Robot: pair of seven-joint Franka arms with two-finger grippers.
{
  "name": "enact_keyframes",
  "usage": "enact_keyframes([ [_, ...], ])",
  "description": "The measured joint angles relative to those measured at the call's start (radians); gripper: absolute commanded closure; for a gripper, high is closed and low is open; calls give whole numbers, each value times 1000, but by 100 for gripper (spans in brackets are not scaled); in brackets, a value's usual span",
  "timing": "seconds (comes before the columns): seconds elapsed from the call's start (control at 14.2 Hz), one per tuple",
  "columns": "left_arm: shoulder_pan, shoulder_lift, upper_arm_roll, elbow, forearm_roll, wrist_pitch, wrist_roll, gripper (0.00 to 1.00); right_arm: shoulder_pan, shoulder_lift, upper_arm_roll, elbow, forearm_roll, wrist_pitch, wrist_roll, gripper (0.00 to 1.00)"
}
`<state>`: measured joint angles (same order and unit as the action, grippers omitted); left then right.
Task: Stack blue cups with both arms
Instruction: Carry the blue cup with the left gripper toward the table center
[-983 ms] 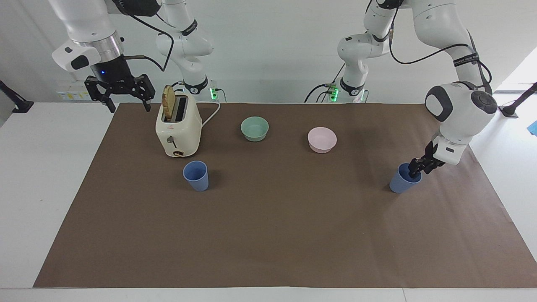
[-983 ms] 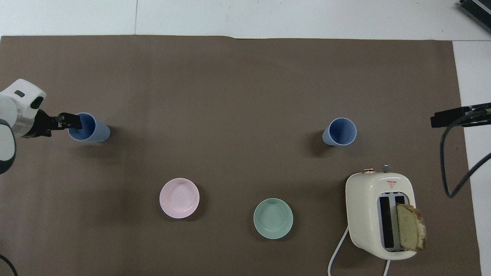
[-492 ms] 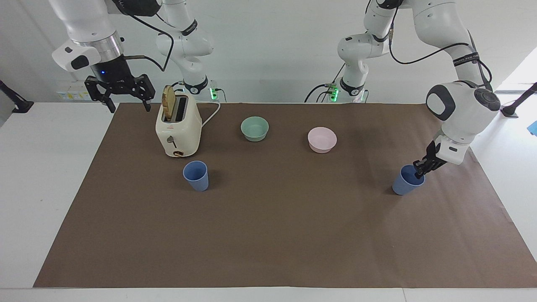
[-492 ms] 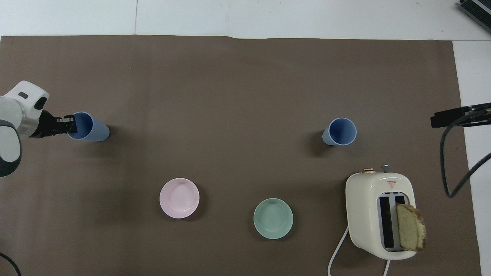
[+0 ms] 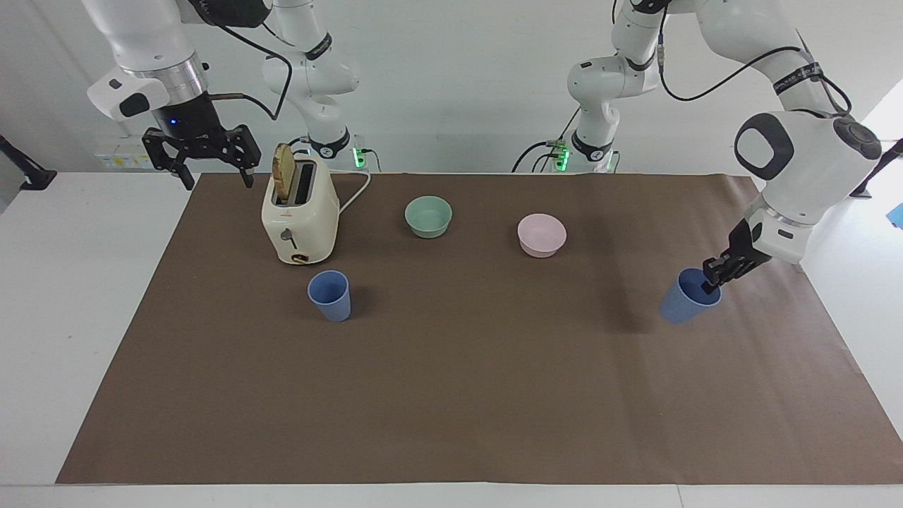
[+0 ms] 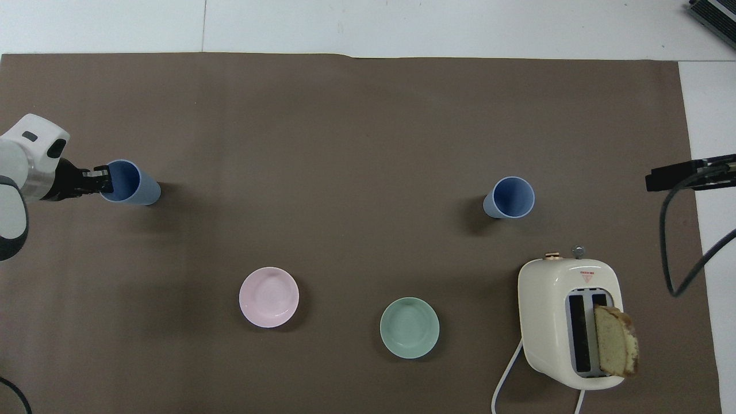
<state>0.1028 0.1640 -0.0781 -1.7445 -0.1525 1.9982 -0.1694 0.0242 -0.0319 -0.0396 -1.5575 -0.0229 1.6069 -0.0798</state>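
Observation:
One blue cup (image 5: 329, 295) stands upright on the brown mat, farther from the robots than the toaster; it also shows in the overhead view (image 6: 509, 197). My left gripper (image 5: 709, 282) is shut on the rim of the other blue cup (image 5: 686, 302) at the left arm's end of the mat. It holds this cup tilted, low over the mat; the gripper (image 6: 103, 183) and cup (image 6: 133, 184) also show in the overhead view. My right gripper (image 5: 218, 182) is open and empty, up in the air over the mat's edge beside the toaster, and waits.
A cream toaster (image 5: 300, 219) with a bread slice (image 5: 282, 171) in it stands near the right arm. A mint-green bowl (image 5: 428, 216) and a pink bowl (image 5: 541, 234) sit between the arms' bases, nearer to the robots than the cups.
My left gripper has risen a little with the blue cup and moved toward the left arm's end of the table; the cup now tilts more. The right arm has not moved.

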Motion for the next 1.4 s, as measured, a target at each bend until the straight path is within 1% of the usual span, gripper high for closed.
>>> enact_keyframes([
  [0.14,-83,-3,-3,33,0,-22,-116,100,0,0,0,0,0,0,0,0],
  [0.42,-271,6,-7,35,3,-17,-321,100,0,0,0,0,0,0,0,0],
  [0.56,-352,29,-7,34,17,13,-409,100,0,0,0,0,0,0,0,0],
  [0.7,-424,68,-8,32,38,48,-471,100,0,0,0,0,0,0,0,0],
  [0.91,-493,124,-7,29,48,90,-510,100,0,0,0,0,0,0,0,0],
  [1.05,-524,146,-7,21,49,108,-530,100,0,0,0,0,0,0,0,0],
  [1.4,-566,150,-6,-46,50,193,-546,100,0,0,0,0,0,0,0,0],
])
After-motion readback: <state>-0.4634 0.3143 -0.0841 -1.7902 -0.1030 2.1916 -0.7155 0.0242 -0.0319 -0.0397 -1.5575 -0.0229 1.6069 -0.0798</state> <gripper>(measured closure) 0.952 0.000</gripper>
